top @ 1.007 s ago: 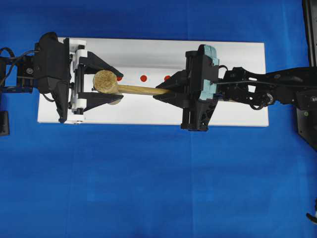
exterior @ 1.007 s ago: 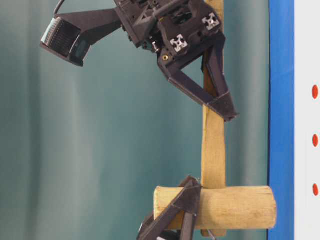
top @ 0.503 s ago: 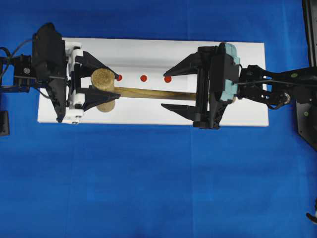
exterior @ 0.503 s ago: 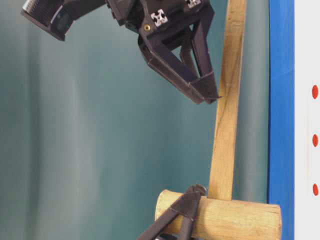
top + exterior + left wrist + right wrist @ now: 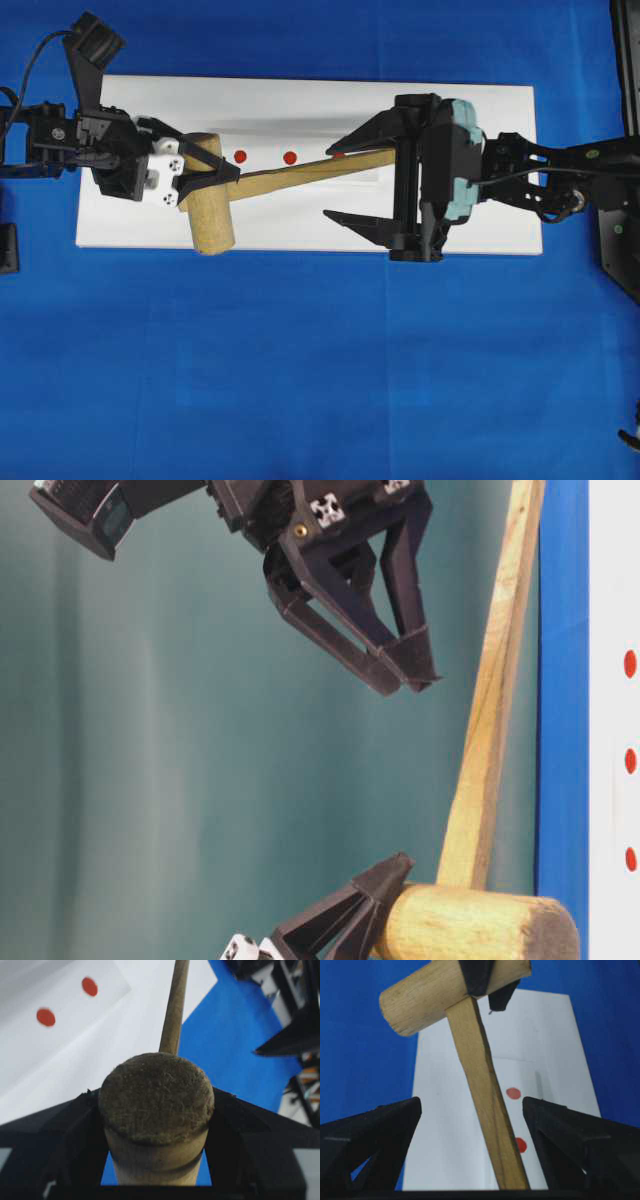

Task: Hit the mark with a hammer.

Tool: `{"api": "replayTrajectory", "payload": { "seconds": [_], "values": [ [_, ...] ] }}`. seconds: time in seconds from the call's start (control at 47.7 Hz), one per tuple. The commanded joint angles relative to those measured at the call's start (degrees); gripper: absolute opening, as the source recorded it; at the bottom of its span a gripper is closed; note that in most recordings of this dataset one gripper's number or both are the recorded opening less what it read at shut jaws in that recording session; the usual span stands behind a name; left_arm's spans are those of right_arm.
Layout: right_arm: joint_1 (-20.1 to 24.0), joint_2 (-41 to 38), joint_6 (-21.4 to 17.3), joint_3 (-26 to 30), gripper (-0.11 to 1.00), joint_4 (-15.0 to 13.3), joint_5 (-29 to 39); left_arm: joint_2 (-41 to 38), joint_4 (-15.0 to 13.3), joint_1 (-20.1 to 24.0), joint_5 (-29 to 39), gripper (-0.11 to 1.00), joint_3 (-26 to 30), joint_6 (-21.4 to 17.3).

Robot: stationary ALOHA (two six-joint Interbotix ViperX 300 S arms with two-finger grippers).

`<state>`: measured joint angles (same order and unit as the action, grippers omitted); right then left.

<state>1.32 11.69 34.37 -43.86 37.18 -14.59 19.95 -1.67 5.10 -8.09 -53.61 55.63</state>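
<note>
Wooden hammer (image 5: 262,190) up off the white board (image 5: 300,95), and the left gripper (image 5: 205,172) has its fingers (image 5: 75,1130) clamped on either side of the thick head, holding it. From that head the slim handle runs away toward the right gripper (image 5: 355,175), slanting over the row of red marks (image 5: 289,157), so the long axis lies almost straight from one gripper to the other. Right-hand fingers (image 5: 375,1130) are spread wide, their tips short of the handle, not touching it as far as the views show. That's the one that matters: the handle lies just beyond those open fingertips, nearer one finger, so the right arm looks best placed to take it, probably by moving in and closing.
</note>
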Motion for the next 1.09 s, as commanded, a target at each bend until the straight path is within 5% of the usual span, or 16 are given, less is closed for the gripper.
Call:
{"api": "replayTrajectory", "payload": {
  "seconds": [0.0, 0.671, 0.755, 0.965, 1.069],
  "values": [
    [0.09, -0.18, 0.79, 1.76, 0.88, -0.18, -0.09, 1.41, 0.18, 0.09, -0.26, 0.45, 1.14, 1.58],
    [-0.62, -9.67, 9.76, 6.59, 0.85, -0.18, -0.09, 2.64, 0.18, -3.96, -0.26, 0.45, 1.76, 7.03],
    [-0.62, -9.67, 10.72, 6.59, 0.74, -0.18, 0.26, 2.99, 0.26, -3.96, -0.26, 0.45, 1.85, 6.68],
    [-0.62, -9.67, 11.25, 6.50, 0.15, -0.18, 2.37, 3.16, 0.26, -4.22, -0.35, 0.45, 1.85, 6.94],
    [-0.62, -9.67, 11.25, 6.42, 0.08, -0.18, 2.55, 3.16, 0.70, -4.13, -0.35, 0.45, 1.85, 5.36]
  ]
}}
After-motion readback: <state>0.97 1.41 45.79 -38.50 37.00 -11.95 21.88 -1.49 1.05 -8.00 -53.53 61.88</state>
